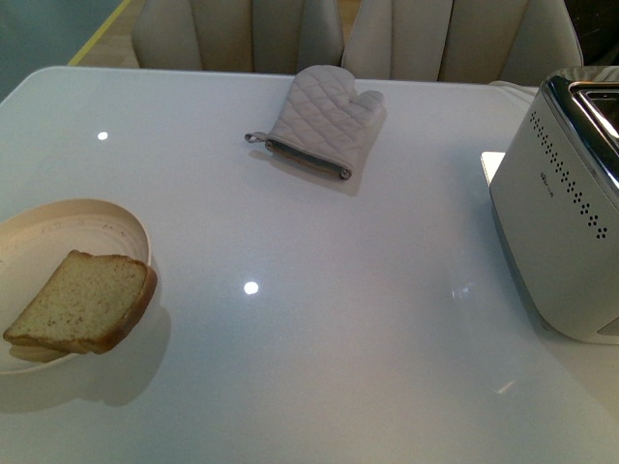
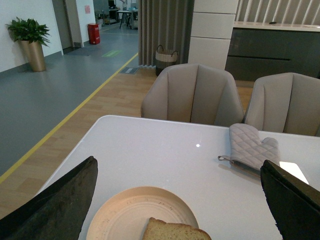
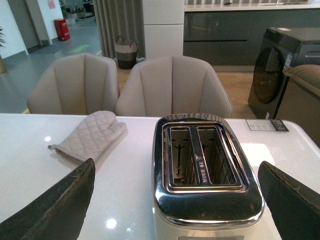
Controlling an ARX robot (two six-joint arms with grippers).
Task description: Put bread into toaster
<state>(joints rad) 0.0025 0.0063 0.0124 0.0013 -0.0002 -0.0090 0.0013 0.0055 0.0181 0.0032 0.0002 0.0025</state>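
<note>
The bread, a tan speckled slice with a brown crust, lies tilted on the round cream plate at the table's left; it also shows in the left wrist view. The white toaster with a chrome top stands at the right edge; in the right wrist view its two empty slots face up. My left gripper is open above the plate and bread. My right gripper is open above the toaster. Neither arm shows in the front view.
A grey quilted oven mitt lies at the far middle of the white table. Beige chairs stand behind the table's far edge. A small card lies beyond the toaster.
</note>
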